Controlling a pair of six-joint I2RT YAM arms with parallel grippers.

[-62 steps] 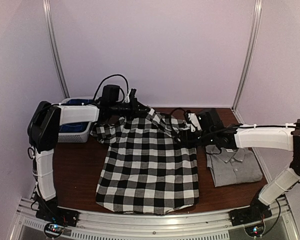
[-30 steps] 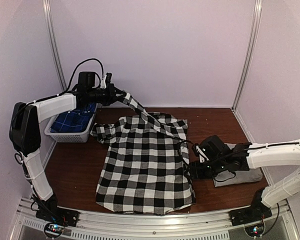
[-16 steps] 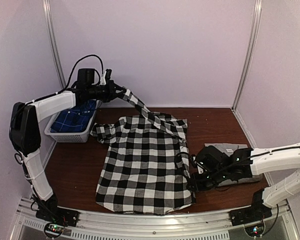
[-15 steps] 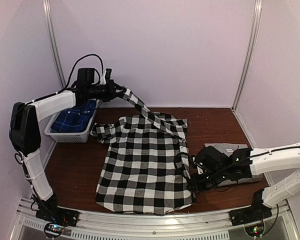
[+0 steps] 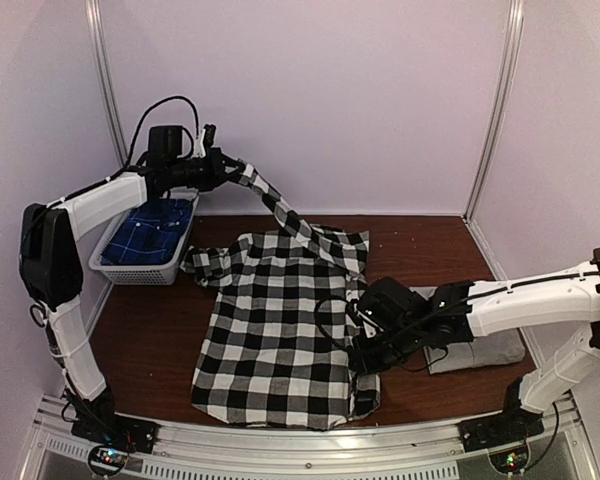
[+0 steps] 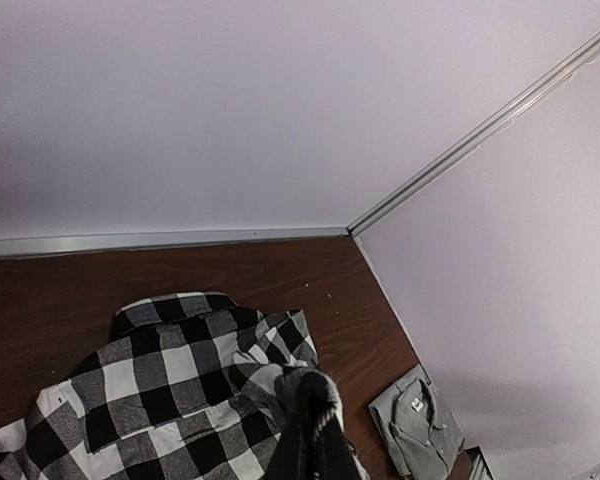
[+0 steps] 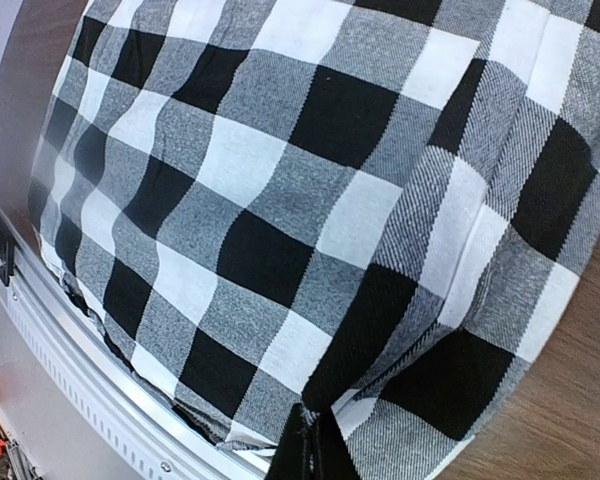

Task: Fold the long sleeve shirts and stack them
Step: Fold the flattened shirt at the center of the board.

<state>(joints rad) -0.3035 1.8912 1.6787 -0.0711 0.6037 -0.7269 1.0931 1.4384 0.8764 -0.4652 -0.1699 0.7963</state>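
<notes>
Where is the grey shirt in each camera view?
Top external: grey shirt at middle right, partly covered by the right arm.
Left wrist: lower right.
Right wrist: not in it.
Shared landmark: the check shirt, in all three.

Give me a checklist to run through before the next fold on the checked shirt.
1. Left pincer shut on the raised sleeve: ok.
2. Right pincer shut on the checked shirt's right edge: ok.
3. That edge turned in over the body: ok, partway.
4. Other sleeve lying flat: not ok, bunched beside the basket.
5. Grey shirt folded flat: ok.
6. Gap between the two shirts: cannot tell, the right arm covers it.
</notes>
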